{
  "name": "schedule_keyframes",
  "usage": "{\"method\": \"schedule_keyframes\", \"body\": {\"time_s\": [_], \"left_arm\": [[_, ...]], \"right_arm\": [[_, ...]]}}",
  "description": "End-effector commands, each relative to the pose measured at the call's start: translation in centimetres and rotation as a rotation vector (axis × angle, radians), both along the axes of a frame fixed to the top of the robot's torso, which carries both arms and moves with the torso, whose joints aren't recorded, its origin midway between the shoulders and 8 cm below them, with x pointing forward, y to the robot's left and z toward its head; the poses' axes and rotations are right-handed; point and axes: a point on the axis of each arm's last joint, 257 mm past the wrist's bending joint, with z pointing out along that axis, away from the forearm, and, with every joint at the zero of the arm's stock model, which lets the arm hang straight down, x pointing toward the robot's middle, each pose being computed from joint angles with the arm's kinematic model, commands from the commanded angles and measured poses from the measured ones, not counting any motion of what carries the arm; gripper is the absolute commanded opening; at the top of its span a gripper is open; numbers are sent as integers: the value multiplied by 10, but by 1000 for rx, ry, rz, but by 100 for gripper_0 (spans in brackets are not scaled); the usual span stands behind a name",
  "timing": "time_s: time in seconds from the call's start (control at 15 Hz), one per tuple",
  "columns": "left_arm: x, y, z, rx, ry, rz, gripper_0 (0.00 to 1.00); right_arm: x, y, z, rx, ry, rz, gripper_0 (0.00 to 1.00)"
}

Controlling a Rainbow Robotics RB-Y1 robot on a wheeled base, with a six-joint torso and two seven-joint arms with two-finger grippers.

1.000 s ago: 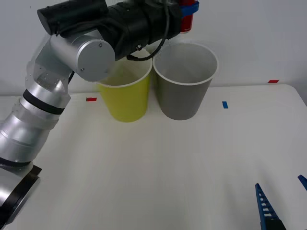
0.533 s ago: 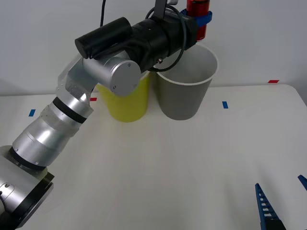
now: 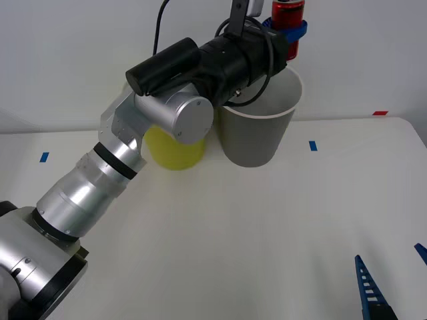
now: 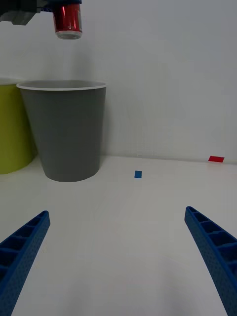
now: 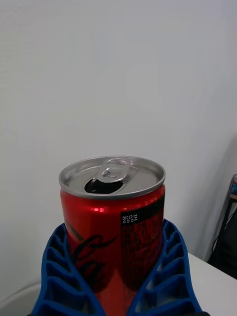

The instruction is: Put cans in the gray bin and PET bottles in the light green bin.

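Left tool (image 3: 288,28) of mine is pinching the red can (image 3: 287,13) upright above the gray bin (image 3: 257,117); my right tool (image 4: 118,266) is idling, spread.

White matte table (image 3: 233,233); plain white wall (image 3: 360,53) behind. Small blue square tape marker (image 3: 313,145), red rectangular tape marker (image 3: 379,113) near far edge, well apart.

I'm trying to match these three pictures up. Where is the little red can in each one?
Front view: red can at the top edge, held in the left tool above the gray bin.
Right wrist view: can at the upper left, above the same bin.
Left wrist view: can in the middle, between blue fingers.
Shared landmark: the gray bin.
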Motion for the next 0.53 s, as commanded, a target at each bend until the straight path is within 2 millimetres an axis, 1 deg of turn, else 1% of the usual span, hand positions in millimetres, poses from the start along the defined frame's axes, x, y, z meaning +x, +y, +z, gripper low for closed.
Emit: {"method": "schedule_keyframes", "body": {"time_s": [0.07, 0.2, 0.27, 0.33, 0.4, 0.53], "left_arm": [[3, 2, -7, 80, -66, 37, 0], [7, 7, -8, 114, -97, 61, 0], [13, 11, -13, 133, -104, 81, 0], [17, 15, -14, 120, -108, 92, 0], [21, 15, -19, 115, -102, 98, 0], [23, 17, -20, 115, -100, 103, 0]], "right_arm": [[0, 0, 0, 0, 0, 0, 95], [0, 0, 0, 0, 0, 0, 94], [0, 0, 0, 0, 0, 0, 95], [0, 0, 0, 0, 0, 0, 95], [0, 0, 0, 0, 0, 0, 95], [0, 0, 0, 0, 0, 0, 94]]}}
